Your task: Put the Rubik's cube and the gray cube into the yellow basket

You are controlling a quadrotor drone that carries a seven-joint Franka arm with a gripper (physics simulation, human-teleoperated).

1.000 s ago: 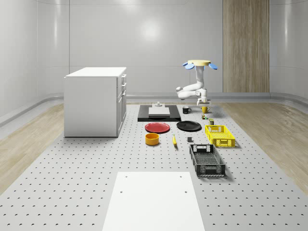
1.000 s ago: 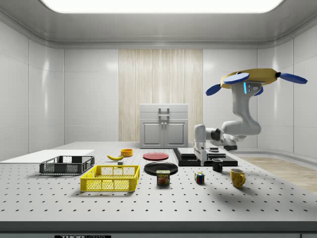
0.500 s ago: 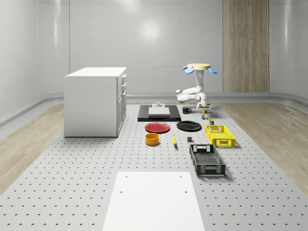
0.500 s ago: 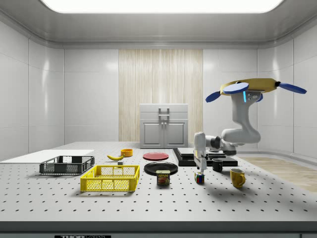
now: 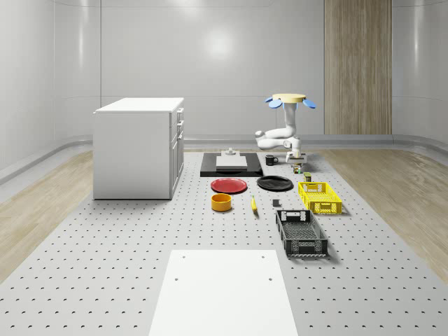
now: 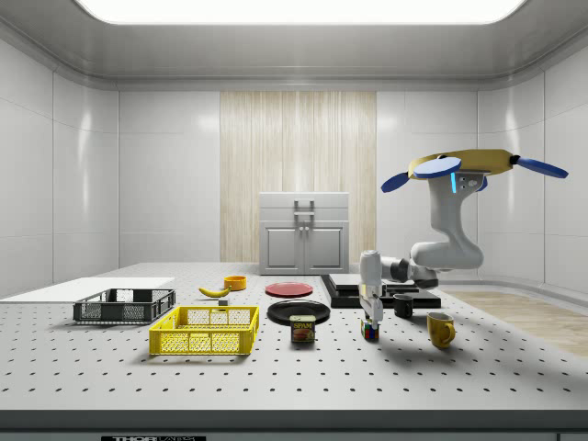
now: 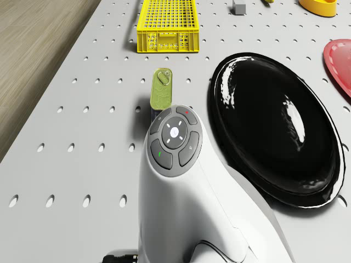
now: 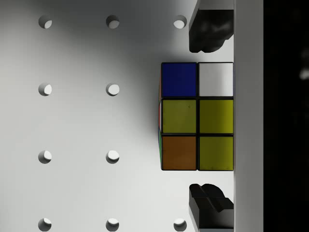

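Drone [image 6: 464, 165] hovered above table [image 6: 514, 367], arm bent down to Rubik's cube [image 6: 370, 330]. Gripper [image 8: 208, 116] spread open — fingers [image 8: 207, 30] flanked cube at 12 and 6 o'clock in wrist view, not touching it. Cube sat on table near tin can [image 6: 302, 329]. Yellow basket [image 6: 206, 331] stood well apart — gray cube [image 7: 239, 6] beside it.

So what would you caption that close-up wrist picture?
Open gripper poised over the Rubik's cube on the perforated table, one finger on each side.

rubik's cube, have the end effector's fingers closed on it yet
No: in the wrist view the Rubik's cube sits on the table between the two fingers, with a gap showing on each side.
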